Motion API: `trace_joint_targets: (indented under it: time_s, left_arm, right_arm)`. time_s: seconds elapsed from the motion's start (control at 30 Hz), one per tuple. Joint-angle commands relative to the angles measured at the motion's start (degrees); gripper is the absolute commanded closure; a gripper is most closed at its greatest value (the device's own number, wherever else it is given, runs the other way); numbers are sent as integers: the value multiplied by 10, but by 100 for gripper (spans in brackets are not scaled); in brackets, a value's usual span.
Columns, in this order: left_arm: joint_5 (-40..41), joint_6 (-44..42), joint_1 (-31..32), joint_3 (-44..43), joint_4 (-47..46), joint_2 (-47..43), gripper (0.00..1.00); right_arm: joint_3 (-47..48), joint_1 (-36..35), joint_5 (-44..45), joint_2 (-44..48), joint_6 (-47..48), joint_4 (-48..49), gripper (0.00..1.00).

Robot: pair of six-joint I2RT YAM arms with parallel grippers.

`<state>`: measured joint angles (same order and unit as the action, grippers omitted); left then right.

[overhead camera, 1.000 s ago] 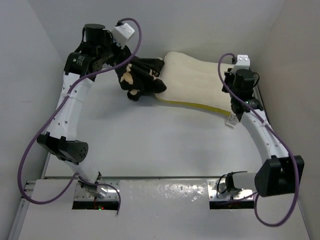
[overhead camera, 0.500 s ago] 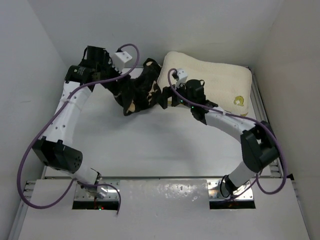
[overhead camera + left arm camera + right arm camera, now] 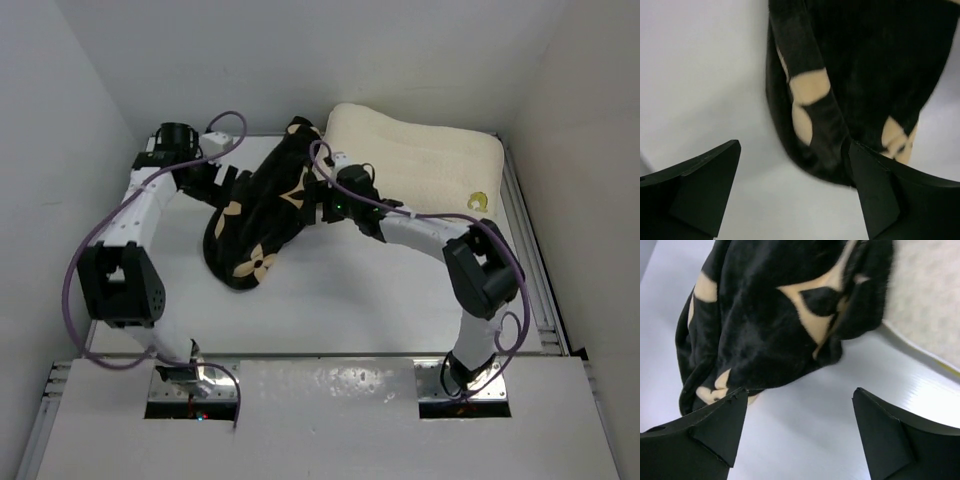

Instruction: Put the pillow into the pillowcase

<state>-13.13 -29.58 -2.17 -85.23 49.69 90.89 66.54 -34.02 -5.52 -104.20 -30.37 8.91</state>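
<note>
Though it is illegible, a yellow logo (image 3: 478,201) marks the pillow (image 3: 420,160).

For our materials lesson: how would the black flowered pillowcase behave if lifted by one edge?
The pillowcase would probably droop and fold: it lies crumpled in soft rolls. Its plush pile suggests fair grip, not slipperiness. Pushed, it would likely bunch rather than roll.

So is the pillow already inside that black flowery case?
No, the pillow lies uncovered next to the crumpled pillowcase, not inside it.
</note>
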Motion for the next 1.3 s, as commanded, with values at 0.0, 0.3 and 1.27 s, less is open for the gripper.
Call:
trace_joint_targets:
  time_s: [0.0,0.3,1.27]
  left_arm:
    - [7,90,-5,26,-148,60,10]
    - [-2,128,32,-25,-240,212,5]
    - [-145,130,-97,-327,-90,-71,100]
  right_arm:
    - [42,-46,-8,-17,20,7,15]
    - [52,-170,-22,-94,72,73,63]
    - [-47,-41,40,130,24,98,23]
